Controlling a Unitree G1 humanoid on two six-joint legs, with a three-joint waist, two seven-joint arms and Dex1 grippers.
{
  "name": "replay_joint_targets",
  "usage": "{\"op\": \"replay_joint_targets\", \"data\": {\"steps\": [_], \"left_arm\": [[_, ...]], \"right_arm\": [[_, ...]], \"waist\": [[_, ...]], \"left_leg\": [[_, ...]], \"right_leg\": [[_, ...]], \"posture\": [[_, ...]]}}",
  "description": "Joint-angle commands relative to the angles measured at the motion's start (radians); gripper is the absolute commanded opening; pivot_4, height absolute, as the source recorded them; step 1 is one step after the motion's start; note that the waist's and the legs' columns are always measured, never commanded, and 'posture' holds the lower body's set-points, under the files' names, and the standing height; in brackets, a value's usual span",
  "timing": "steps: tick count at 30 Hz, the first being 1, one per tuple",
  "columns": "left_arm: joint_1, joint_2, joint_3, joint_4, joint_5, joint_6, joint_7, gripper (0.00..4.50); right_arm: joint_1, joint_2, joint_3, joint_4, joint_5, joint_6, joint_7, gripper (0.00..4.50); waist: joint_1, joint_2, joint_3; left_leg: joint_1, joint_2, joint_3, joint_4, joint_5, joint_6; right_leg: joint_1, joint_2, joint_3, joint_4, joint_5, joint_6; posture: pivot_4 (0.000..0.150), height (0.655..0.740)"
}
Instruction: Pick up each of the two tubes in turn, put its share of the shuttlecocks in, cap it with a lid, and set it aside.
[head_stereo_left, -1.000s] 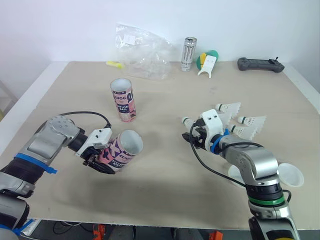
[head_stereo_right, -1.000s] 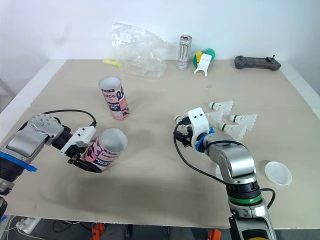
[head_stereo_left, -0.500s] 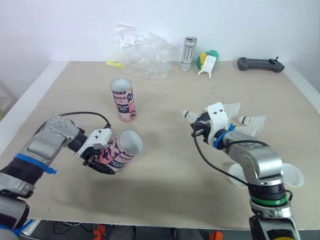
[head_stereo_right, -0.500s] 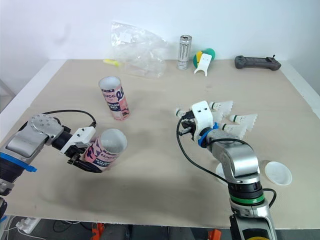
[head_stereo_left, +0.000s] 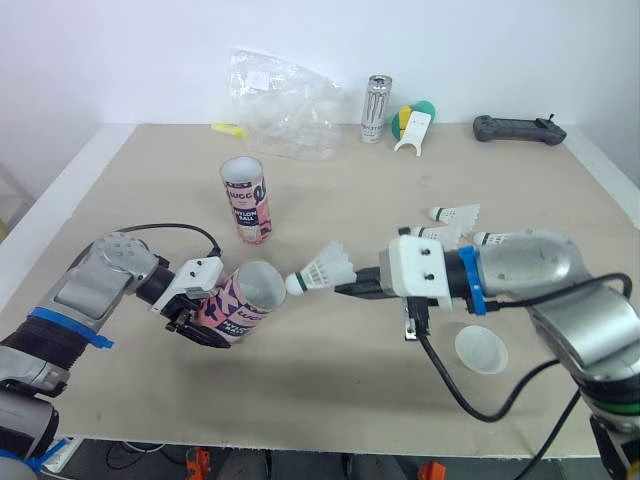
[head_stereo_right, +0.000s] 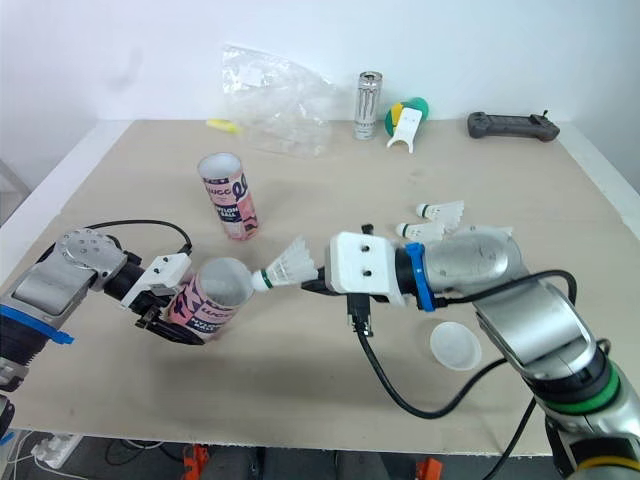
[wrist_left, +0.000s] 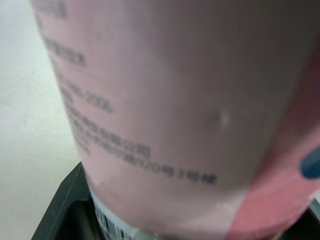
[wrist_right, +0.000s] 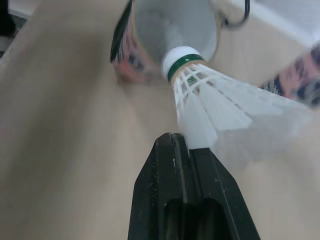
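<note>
**Shuttlecock at the mouth of the held tube**

The left gripper (head_stereo_left: 210, 323) has its two black fingers clamped around the lower body of a pink tube (head_stereo_left: 243, 303). It holds the tube off the table (head_stereo_left: 330, 390), tilted, with the open mouth facing the robot's right.

The right gripper (head_stereo_left: 356, 288) has its fingers pressed together on the edge of the feather skirt of a shuttlecock (head_stereo_left: 322, 271). The white cork with its green band points at the tube's mouth. In the right wrist view the cork sits just in front of the opening; whether it has passed the rim cannot be told.

A second tube (head_stereo_left: 246, 199) stands upright and open on the table, behind the held one and apart from it. Loose shuttlecocks (head_stereo_left: 456, 213) lie beyond the right forearm. A white lid (head_stereo_left: 481, 350) lies flat on the table near that arm's cable.
</note>
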Motion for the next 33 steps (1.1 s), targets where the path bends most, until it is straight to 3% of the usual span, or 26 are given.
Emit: {"op": "replay_joint_targets", "data": {"steps": [1, 16, 23, 27, 33], "left_arm": [[0.021, -0.024, -0.063, -0.017, -0.007, 0.017, -0.011, 2.83], [0.018, -0.029, -0.066, 0.000, -0.008, 0.007, -0.011, 2.83], [0.037, -0.021, -0.065, 0.017, -0.007, -0.021, -0.011, 2.83], [0.045, -0.018, -0.060, 0.009, -0.010, -0.021, -0.011, 2.83], [0.061, -0.003, -0.054, -0.010, -0.017, -0.013, -0.011, 2.83]], "right_arm": [[-0.062, 0.034, 0.031, 0.033, -0.028, -0.045, 0.030, 0.06], [-0.218, 0.133, 0.147, 0.182, -0.133, -0.072, 0.109, 0.06], [-0.216, 0.178, -0.036, 0.141, 0.121, 0.143, 0.100, 3.46], [-0.096, 0.146, -0.228, 0.080, 0.241, 0.250, 0.009, 3.46], [0.316, 0.113, -0.634, -0.071, 0.305, 0.302, -0.188, 3.46]], "waist": [[0.006, -0.001, 0.000], [0.005, -0.002, 0.001], [0.006, -0.002, 0.001], [0.008, -0.003, 0.001], [0.012, -0.003, 0.001]], "left_leg": [[0.000, 0.000, 0.000, 0.000, 0.000, 0.000], [-0.002, -0.001, -0.001, 0.001, 0.000, 0.000], [-0.002, -0.001, -0.002, 0.002, 0.000, 0.000], [-0.002, -0.001, -0.003, 0.002, 0.000, 0.000], [-0.002, -0.001, -0.004, 0.003, -0.003, 0.004]], "right_leg": [[0.000, 0.000, 0.000, 0.000, 0.000, 0.000], [0.001, -0.002, -0.003, 0.001, 0.000, -0.005], [0.002, -0.002, -0.004, 0.001, 0.001, -0.007], [0.003, -0.002, -0.006, 0.001, 0.001, -0.007], [0.005, -0.002, -0.008, 0.001, -0.001, -0.009]], "posture": [[0.150, 0.7400], [0.150, 0.7400], [0.150, 0.7400], [0.150, 0.7400], [0.150, 0.7400]]}}
